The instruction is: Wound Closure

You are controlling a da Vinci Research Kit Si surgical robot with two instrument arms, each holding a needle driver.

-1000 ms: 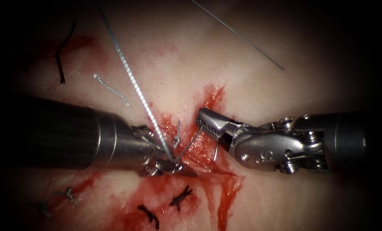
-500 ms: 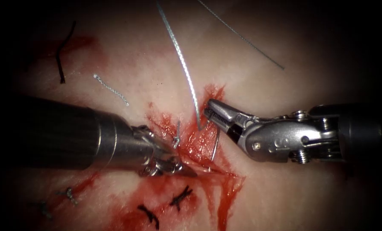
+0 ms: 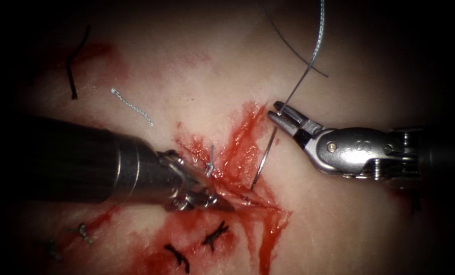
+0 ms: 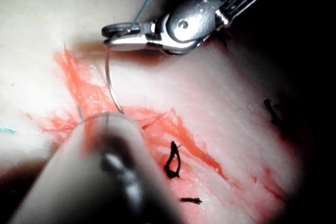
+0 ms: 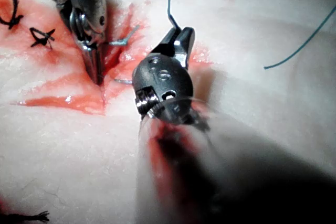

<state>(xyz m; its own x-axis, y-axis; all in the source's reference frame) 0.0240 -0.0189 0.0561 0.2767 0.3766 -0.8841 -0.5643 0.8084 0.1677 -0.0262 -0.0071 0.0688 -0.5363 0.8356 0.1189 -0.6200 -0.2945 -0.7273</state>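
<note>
Your right tool (image 3: pixel 280 113) grips the needle (image 3: pixel 264 159) at its thread end; the tip sits in the cut. Your left tool (image 3: pixel 214 199) pinches tissue (image 3: pixel 339 224).

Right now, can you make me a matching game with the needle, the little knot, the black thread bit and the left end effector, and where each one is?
Things:
1 needle
2 knot
3 black thread bit
4 left end effector

Places:
A lies loose on the tissue, far left of the cut
B shut, holding nothing, tip resting at the cut
C held near its tail by the right end effector, reaching down to the cut
D sits just left of the cut

Pairs: 1-C, 2-D, 3-A, 4-B.
</note>
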